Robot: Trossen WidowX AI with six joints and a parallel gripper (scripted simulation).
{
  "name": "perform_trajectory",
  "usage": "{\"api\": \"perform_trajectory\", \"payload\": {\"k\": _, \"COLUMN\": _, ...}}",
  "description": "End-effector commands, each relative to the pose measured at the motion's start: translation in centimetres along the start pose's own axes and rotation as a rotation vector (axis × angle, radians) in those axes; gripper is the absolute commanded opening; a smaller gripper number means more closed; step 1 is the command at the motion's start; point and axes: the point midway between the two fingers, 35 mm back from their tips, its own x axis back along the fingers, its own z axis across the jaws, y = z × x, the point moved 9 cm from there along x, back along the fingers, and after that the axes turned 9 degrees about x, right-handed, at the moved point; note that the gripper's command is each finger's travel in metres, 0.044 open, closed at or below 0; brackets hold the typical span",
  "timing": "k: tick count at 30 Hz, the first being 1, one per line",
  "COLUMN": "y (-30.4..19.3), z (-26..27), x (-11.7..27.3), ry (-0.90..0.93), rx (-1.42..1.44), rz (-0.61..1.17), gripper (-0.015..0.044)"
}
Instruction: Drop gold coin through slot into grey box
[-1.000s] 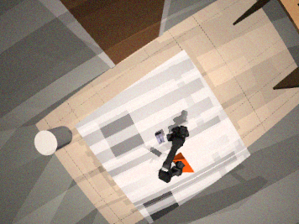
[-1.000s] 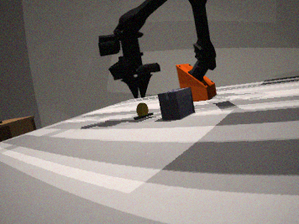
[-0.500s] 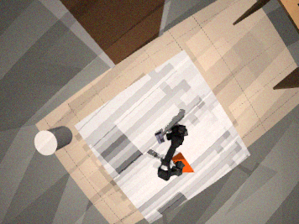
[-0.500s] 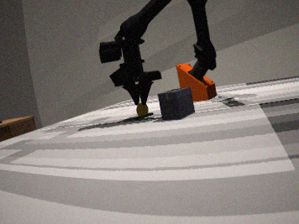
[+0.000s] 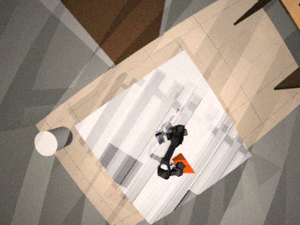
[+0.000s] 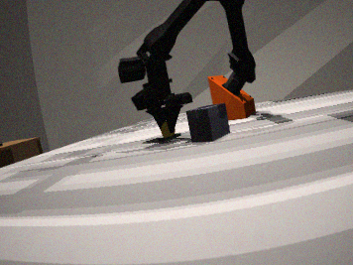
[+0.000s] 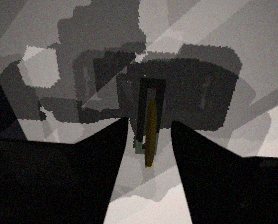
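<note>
In the exterior view, the arm arches over from its orange base block (image 6: 231,98), and the gripper (image 6: 168,128) points straight down at the striped tabletop (image 6: 198,180). The lower tips of its dark fingers (image 6: 164,114) reach almost to the surface. Between those tips a patch of gold shows: the coin (image 6: 168,129), sitting low by the tabletop with the fingers on either side of it. The holder cannot be made out in this view.

Just to the right of the gripper stands the grey box (image 6: 207,122), near but not touching it. Its slot is not visible from this side.

The wrist view looks down between the two fingers, which fill the lower left and lower right as dark wedges with a clear gap between them. In that gap, slightly right of centre, the coin (image 7: 150,131) stands upright on its edge as a thin yellow sliver, inside the dark-green holder (image 7: 141,100), whose walls rise beside and beyond it. Light tabletop shows on both sides of the coin, so neither finger presses on it. The gripper is partly open, straddling the coin and gripping nothing.

From the top view, the arm (image 5: 170,152) covers this spot, and coin and holder cannot be told apart.
</note>
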Motion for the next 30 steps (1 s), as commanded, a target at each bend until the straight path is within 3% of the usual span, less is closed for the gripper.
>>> {"api": "perform_trajectory", "payload": {"k": 1, "y": -0.2, "z": -0.1, "x": -0.8, "ry": 0.011, "rx": -0.010, "rz": 0.009, "gripper": 0.0161}}
{"api": "perform_trajectory", "payload": {"k": 2, "y": -0.2, "z": -0.1, "x": -0.8, "ry": 0.011, "rx": -0.010, "rz": 0.009, "gripper": 0.0161}}
{"api": "perform_trajectory", "payload": {"k": 8, "y": -0.2, "z": -0.1, "x": -0.8, "ry": 0.011, "rx": -0.010, "rz": 0.009, "gripper": 0.0003}}
{"api": "perform_trajectory", "payload": {"k": 19, "y": -0.2, "z": -0.1, "x": -0.6, "ry": 0.010, "rx": -0.010, "rz": 0.009, "gripper": 0.0000}}
{"api": "perform_trajectory", "payload": {"k": 30, "y": 0.2, "z": -0.2, "x": 2.0, "ry": 0.007, "rx": -0.011, "rz": 0.008, "gripper": 0.0000}}
